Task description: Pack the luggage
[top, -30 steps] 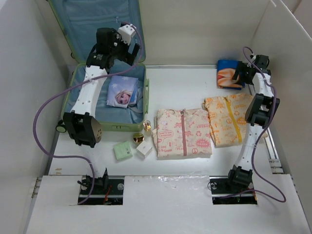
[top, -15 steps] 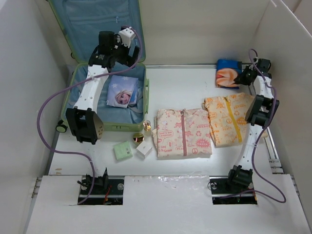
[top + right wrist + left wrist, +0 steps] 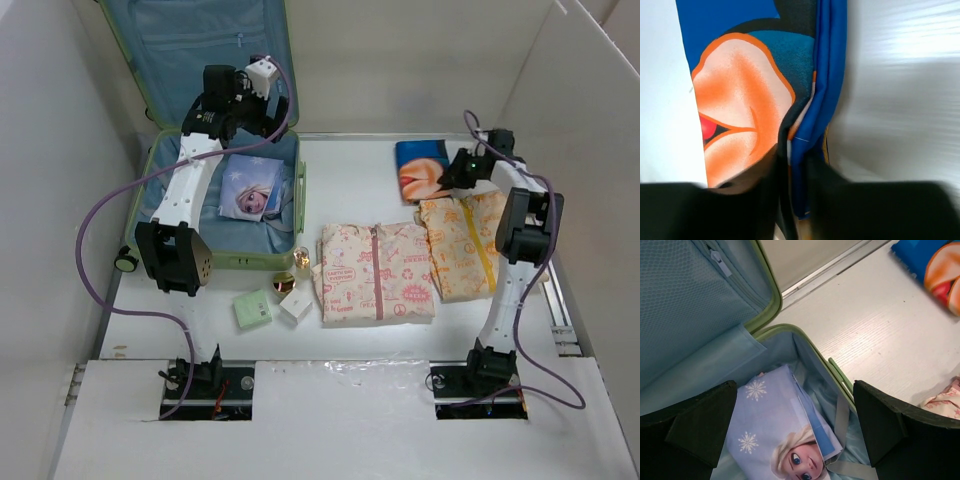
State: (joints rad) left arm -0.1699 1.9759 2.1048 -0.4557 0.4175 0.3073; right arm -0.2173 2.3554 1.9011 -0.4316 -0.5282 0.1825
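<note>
Blue cloth (image 3: 424, 172) slid left, edge pinched in right jaws; left jaws gape over luggage (image 3: 250, 261).

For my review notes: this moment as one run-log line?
right gripper: shut on blue printed cloth | left gripper: open, above open luggage

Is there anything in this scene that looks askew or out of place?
Only the blue printed cloth at the back of the table: it lies slightly askew beside the neatly laid yellow garment, and its edge is bunched up in the right gripper. Nothing looks spilled or damaged.
</note>
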